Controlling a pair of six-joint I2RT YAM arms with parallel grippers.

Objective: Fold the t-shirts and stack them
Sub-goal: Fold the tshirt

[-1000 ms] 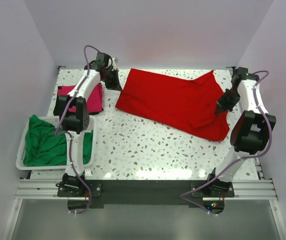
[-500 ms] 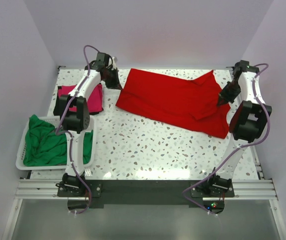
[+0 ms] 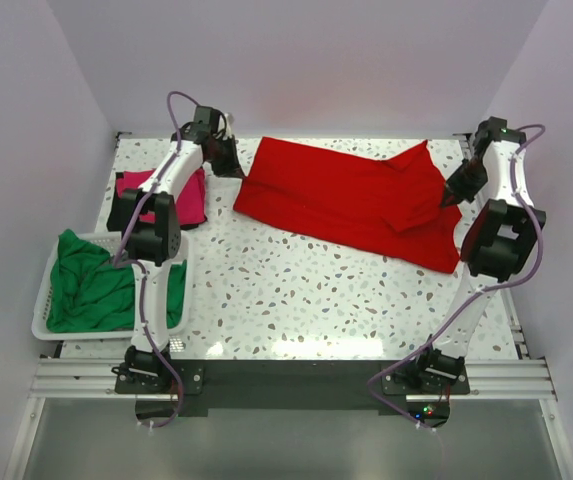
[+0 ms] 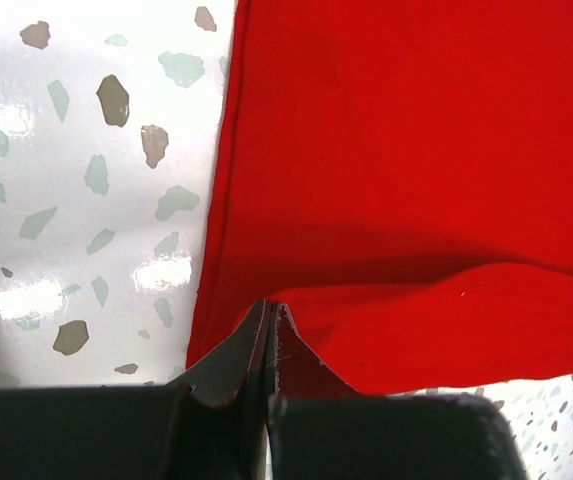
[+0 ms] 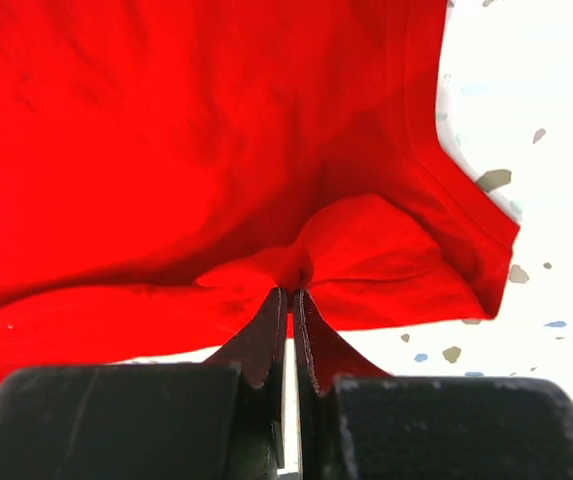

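The large red t-shirt (image 3: 346, 200) lies spread across the back of the table, partly folded on its right side. My left gripper (image 3: 240, 176) is shut on its left edge, the pinched cloth showing in the left wrist view (image 4: 271, 308). My right gripper (image 3: 446, 201) is shut on a bunch of the red t-shirt (image 5: 291, 285) at its right edge and holds it lifted. The magenta-pink t-shirt (image 3: 188, 196) lies at the back left, partly behind the left arm. The green t-shirt (image 3: 91, 285) lies crumpled in the basket.
A white slatted basket (image 3: 42, 300) sits at the table's left front edge. The speckled tabletop (image 3: 296, 290) stretches in front of the red t-shirt. White walls close in the back and both sides.
My right gripper has moved back and to the right with the red cloth, folding the shirt's right part further over itself. The left gripper has hardly moved.
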